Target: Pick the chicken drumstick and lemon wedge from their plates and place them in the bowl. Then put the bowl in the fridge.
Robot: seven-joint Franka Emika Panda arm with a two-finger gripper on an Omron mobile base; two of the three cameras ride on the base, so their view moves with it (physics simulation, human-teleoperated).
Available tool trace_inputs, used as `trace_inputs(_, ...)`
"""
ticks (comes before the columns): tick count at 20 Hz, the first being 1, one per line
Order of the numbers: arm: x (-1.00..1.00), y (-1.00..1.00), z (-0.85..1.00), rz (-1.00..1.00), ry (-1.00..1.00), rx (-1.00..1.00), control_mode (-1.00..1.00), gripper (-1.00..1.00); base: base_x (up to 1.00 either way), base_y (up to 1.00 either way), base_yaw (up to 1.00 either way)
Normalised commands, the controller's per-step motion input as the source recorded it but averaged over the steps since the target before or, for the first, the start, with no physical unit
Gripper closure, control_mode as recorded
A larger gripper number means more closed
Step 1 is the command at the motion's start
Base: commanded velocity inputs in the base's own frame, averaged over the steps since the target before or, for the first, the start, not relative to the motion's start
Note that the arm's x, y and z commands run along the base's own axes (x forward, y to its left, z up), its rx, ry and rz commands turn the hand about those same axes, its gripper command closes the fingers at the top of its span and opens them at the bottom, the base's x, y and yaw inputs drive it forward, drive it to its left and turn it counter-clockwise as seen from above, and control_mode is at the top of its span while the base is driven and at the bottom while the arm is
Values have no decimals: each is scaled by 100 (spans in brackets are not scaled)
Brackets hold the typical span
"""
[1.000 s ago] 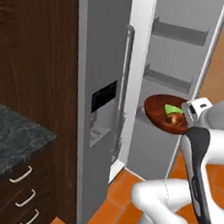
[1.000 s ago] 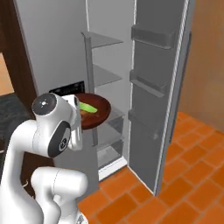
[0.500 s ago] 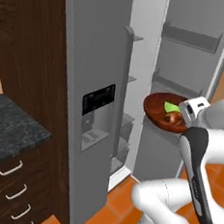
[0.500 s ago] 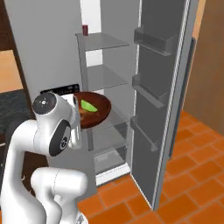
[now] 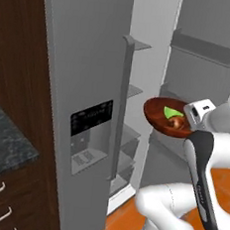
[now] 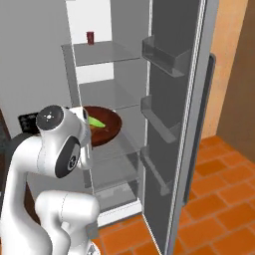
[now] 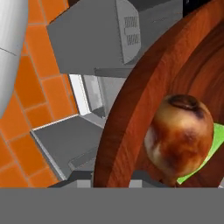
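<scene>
Dark wooden bowl (image 5: 167,117), carrying the chicken drumstick (image 7: 179,133) and lemon wedge (image 5: 173,113), is held level before the open fridge (image 6: 174,99) (presumably against spilling); the pincer's grip I cannot tell.

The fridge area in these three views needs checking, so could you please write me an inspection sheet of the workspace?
Surface: glass shelves inside the fridge, its door swung open.
Job's things: bowl held up in front of the shelves, carrying the lemon wedge and chicken drumstick.
Clutter: one small dark red can on the top shelf.
Hand: at the bowl's near rim; fingers hidden, state unclear.
Cables: nothing seen.
Surroundings: orange tile floor, dark wood cabinet, dark stone counter.
</scene>
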Motion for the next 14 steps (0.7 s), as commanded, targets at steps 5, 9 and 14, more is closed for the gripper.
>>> trace_inputs(5, 0, 0, 0, 0, 0, 0, 100, 100, 70, -17, 16)
trace_inputs(9, 0, 0, 0, 0, 0, 0, 100, 100, 25, -21, 27)
trace_inputs(14, 0, 0, 0, 0, 0, 0, 100, 100, 32, -41, 37)
